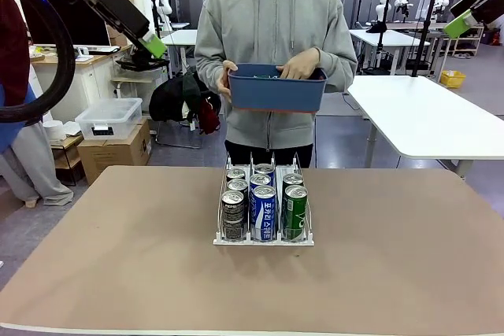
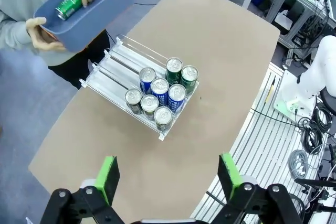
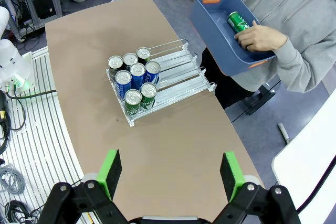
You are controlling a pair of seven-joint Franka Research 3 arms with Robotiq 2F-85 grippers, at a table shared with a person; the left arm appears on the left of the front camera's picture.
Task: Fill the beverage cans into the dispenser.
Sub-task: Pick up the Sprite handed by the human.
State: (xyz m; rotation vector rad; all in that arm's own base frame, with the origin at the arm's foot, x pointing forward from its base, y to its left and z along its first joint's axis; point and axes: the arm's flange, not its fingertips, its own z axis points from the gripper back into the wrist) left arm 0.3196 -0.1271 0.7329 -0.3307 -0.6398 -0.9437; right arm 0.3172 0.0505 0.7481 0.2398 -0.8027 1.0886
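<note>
The left gripper [image 2: 168,174] and the right gripper [image 3: 171,169] hung above the brown table [image 2: 210,40], green-padded jaws spread wide and empty. At about twelve o'clock from each stood the low white wire three-lane dispenser [image 2: 113,69], with eight silver-topped metal beverage cans [image 2: 159,85] packed at its robot-side end. At one o'clock in the right wrist view, the person's hand [image 3: 260,38] touched a green can [image 3: 239,23] inside a blue rectangular plastic bin [image 3: 220,51].

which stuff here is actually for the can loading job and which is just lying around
For the job: dispenser; eight cans in it; green can in the blue bin the person holds.
Lying about: clear lidded box, cardboard box, yellow crate, all in the background.
</note>
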